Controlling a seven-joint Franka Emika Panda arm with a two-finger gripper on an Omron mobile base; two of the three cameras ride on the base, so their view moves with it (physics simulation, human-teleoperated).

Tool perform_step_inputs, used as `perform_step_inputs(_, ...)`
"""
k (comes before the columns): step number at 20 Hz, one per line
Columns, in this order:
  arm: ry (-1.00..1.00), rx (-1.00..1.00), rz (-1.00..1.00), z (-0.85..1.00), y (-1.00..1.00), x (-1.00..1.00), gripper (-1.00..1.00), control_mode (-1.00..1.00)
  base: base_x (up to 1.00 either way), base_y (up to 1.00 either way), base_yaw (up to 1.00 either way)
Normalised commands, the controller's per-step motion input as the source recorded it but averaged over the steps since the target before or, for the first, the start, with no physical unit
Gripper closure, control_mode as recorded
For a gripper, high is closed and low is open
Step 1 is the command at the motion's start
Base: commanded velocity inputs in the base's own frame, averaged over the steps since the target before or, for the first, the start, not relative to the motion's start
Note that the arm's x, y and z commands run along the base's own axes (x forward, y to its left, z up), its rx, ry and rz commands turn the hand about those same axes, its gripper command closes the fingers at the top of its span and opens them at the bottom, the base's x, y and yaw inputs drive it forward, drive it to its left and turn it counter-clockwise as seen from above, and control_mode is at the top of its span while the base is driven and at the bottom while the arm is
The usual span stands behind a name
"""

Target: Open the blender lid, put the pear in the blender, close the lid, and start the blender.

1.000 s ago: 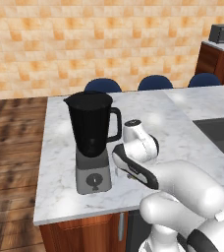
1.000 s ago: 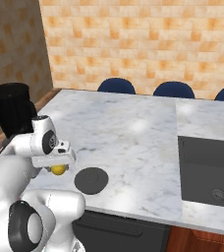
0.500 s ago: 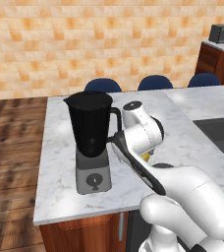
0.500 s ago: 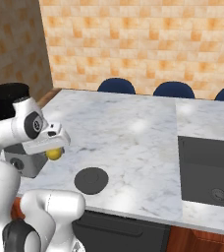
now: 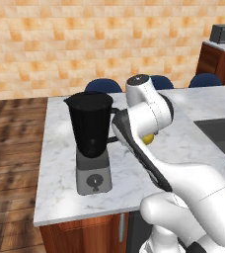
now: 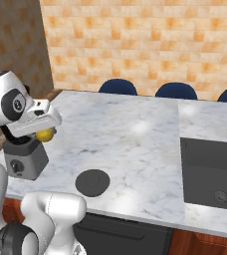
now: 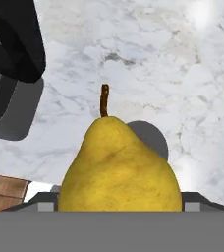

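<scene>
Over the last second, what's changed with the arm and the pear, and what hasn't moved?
The gripper, shut on the pear, has risen from low over the counter to about the height of the jar of the blender, carrying the fruit up beside it. The blender lid stays flat on the counter near the front edge, and the blender stands in the same spot, jar open.

The arm [image 5: 183, 183] was glossy white, built of rounded, bulbous segments. A black seam ran along its forearm. Its joints carried dark grey round caps [image 6: 15, 103], and the base joint was white.
</scene>
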Motion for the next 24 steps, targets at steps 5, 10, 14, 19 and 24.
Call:
perform_step_inputs(5,-0.17,0.00,0.16,0.81,0.46,-0.11,1.00,-1.00,0.00,0.00,0.00)
perform_step_inputs(10,-0.14,0.00,0.23,0.77,0.66,0.00,1.00,-1.00,0.00,0.00,0.00)
perform_step_inputs(14,-0.14,0.02,0.24,0.76,0.57,0.00,1.00,-1.00,0.00,0.00,0.00)
perform_step_inputs(19,-0.03,0.05,0.21,0.42,0.49,0.13,1.00,-1.00,0.00,0.00,0.00)
perform_step_inputs(24,0.12,0.08,0.18,0.00,0.44,0.72,1.00,-1.00,0.00,0.00,0.00)
